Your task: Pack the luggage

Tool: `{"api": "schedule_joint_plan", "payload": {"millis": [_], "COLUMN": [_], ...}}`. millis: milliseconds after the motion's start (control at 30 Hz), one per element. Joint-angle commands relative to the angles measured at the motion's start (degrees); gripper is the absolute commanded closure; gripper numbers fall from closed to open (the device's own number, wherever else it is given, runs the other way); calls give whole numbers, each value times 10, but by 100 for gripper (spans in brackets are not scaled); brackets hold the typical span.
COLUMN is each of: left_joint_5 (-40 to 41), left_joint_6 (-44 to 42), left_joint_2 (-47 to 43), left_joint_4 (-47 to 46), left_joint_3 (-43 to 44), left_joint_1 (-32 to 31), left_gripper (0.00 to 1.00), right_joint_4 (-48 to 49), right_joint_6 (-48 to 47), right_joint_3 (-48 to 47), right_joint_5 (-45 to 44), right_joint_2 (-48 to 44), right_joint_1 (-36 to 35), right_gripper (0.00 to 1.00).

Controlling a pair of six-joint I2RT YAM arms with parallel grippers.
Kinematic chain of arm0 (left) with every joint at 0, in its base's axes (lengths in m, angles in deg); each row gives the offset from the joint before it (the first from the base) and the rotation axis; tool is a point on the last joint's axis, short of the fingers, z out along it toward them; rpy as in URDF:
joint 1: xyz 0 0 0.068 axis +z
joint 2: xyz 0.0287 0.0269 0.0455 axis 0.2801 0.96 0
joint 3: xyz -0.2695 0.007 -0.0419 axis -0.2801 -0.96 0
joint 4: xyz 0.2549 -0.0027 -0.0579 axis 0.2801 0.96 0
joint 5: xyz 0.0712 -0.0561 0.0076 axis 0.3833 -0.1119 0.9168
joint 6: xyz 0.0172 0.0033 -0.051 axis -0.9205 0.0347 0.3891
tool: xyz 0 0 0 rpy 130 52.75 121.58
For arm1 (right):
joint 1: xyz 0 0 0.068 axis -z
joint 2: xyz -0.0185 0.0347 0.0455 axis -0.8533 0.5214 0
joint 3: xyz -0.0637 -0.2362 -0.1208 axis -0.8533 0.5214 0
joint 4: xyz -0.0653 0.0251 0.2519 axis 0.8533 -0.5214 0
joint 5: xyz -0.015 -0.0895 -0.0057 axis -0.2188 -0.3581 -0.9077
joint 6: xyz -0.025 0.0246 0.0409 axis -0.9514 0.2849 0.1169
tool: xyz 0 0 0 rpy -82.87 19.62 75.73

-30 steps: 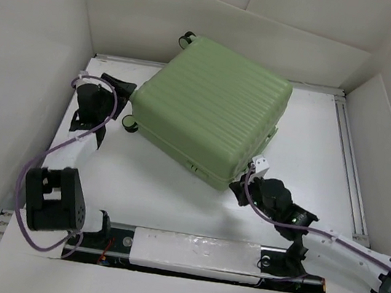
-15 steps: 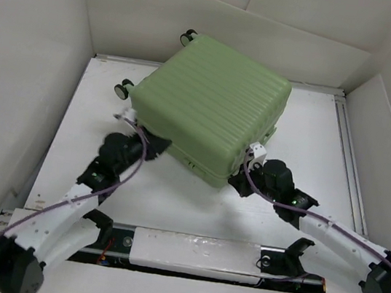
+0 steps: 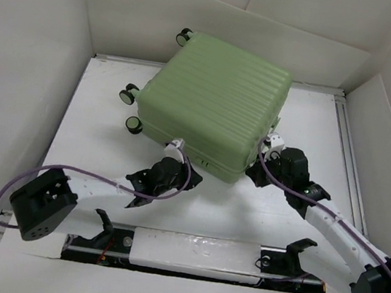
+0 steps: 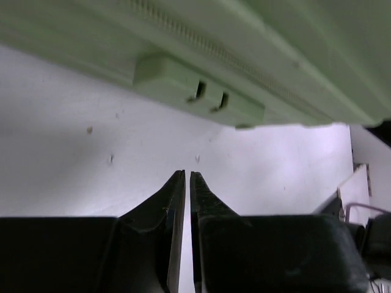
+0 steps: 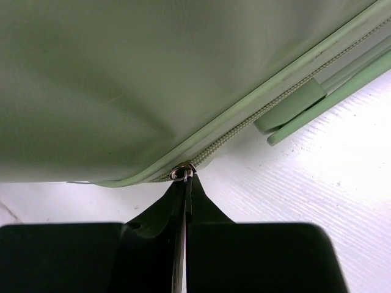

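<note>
Looking down at the white table (image 3: 101, 184), I can see the big green luggage (image 3: 217, 102) lying flat near the back wall. Its lid is down, and its little black wheels (image 3: 128, 94) stick out on the left side. No clothes or other things show anywhere, and I cannot see inside. So I think the packing part is over and the job now is zipping it shut. The right claw (image 5: 186, 182) is at the near right corner of the luggage. Its two fingers are squeezed tight together and they pinch the small metal zipper pull (image 5: 182, 173), right where the zipper line (image 5: 256, 119) bends round the corner. The left claw (image 4: 187, 177) is down low by the near side, just in front of a small green lock block (image 4: 198, 91). Its fingers are almost touching each other, with only a thin crack between them, and they hold nothing. It is close to the luggage but not touching it. Next, I think the right claw has to drag the pull along the zipper line without letting it slip out. The left claw may need to press on the luggage so that it does not slide on the smooth table while the pull is tugged.
</note>
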Motion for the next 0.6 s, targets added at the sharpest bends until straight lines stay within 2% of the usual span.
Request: {"api": "schedule_joint_plan", "payload": {"millis": [0, 233, 367, 400, 567], "left_joint_5": [20, 20, 3, -3, -14], "left_joint_6": [-15, -9, -3, 4, 20], "left_joint_2": [48, 140, 186, 201, 234], "left_joint_4": [-86, -155, -165, -174, -207], "left_joint_3": [49, 103, 145, 157, 173], "left_joint_1": [10, 15, 15, 15, 15], "left_gripper": [95, 97, 98, 98, 98], "right_joint_4": [73, 80, 89, 96, 115], "right_joint_6": [-9, 49, 117, 136, 170], "right_joint_3": [-32, 30, 54, 54, 38], "right_joint_5": [16, -23, -63, -89, -170], "right_joint_2": [-32, -91, -123, -129, -108], "right_joint_1": [10, -84, -173, -215, -325], "right_gripper": [100, 100, 100, 100, 100]}}
